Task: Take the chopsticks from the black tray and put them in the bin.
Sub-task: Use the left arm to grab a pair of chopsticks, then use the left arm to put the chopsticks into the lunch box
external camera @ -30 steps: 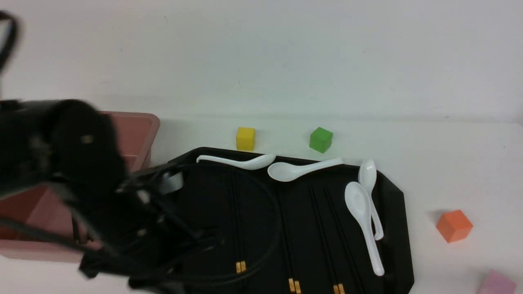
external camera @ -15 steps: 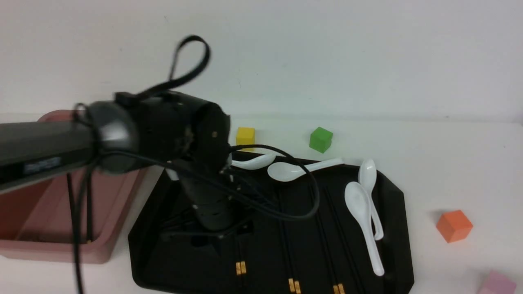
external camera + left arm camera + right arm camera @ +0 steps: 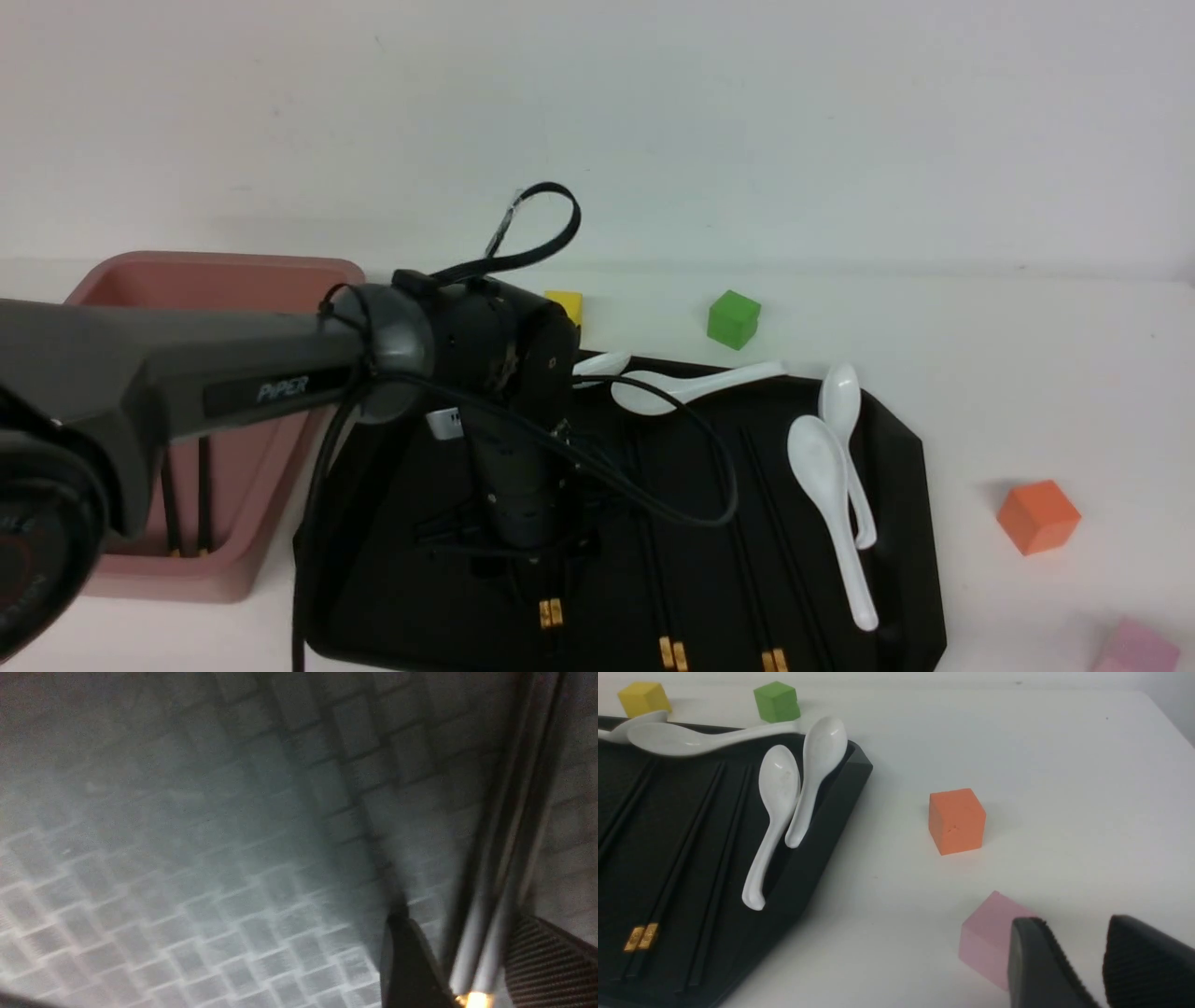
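Note:
The black tray holds four pairs of chopsticks: a left pair, two middle pairs and a right pair. My left gripper points down over the left pair, just behind its gold bands. In the left wrist view the left gripper stands open astride that pair of chopsticks, low over the tray floor. One more pair of chopsticks lies in the pink bin. My right gripper is open and empty above the table.
Several white spoons lie along the tray's far and right sides. A yellow cube and a green cube stand behind the tray. An orange cube and a pink cube sit right of it, near my right gripper.
My left arm swung right from over the bin to the tray and came down over the left pair of chopsticks. Its jaws have opened about halfway.

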Motion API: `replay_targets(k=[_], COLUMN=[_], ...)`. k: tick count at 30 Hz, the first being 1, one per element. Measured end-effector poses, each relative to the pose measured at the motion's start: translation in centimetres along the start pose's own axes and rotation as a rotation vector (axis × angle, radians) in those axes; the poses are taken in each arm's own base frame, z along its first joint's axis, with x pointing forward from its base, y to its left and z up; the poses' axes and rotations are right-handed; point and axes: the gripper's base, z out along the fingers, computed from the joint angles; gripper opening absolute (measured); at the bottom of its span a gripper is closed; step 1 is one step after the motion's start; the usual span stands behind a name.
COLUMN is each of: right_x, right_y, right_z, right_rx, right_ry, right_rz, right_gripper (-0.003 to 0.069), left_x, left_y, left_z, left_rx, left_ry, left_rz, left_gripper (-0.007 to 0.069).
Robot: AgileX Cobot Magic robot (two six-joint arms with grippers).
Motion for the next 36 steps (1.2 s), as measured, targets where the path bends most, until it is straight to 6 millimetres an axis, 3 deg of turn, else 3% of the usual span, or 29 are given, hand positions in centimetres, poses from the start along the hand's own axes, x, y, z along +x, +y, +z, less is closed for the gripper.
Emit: replay_targets(k=[4,9,16,19,23,24,27,30,33,36], right_x=[0.0,0.0,0.0,0.0,0.0,0.0,0.0,0.0,0.0,0.0], right_y=[0.0,0.0,0.0,0.0,0.0,0.0,0.0,0.0,0.0,0.0], right_z=[0.0,0.0,0.0,0.0,0.0,0.0,0.0,0.0,0.0,0.0], right_rx=[0.000,0.000,0.000,0.000,0.000,0.000,0.000,0.000,0.000,0.000], right_ry=[0.000,0.000,0.000,0.000,0.000,0.000,0.000,0.000,0.000,0.000], right_rz=[0.000,-0.001,0.000,0.000,-0.001,-0.001,-0.001,-0.001,-0.001,-0.001], right_gripper=[0.0240,0.0240,0.0240,0.0240,0.0240,0.0240,0.0240,0.0240,0.0240,0.0240], left_x=[0.0,-0.1,0.1,0.5,1.3,1.6,1.5,0.9,-0.9,-2.7], left_y=[0.0,0.0,0.0,0.1,0.5,1.0,3.1,6.1,10.7,14.9], left_z=[0.2,0.2,-0.4,-1.9,-8.1,-10.5,-14.9,-18.1,-20.1,-20.1], left_rx=[-0.009,-0.012,-0.007,-0.004,0.076,0.104,0.139,0.121,0.062,0.006], left_ry=[0.005,0.005,0.012,0.014,-0.060,-0.094,-0.179,-0.251,-0.295,-0.296], left_rz=[-0.003,-0.010,-0.013,-0.003,0.038,0.041,0.036,0.007,-0.074,-0.156], left_gripper=[0.0279,0.0129,0.0120,0.0120,0.0120,0.0120,0.0120,0.0120,0.0120,0.0120])
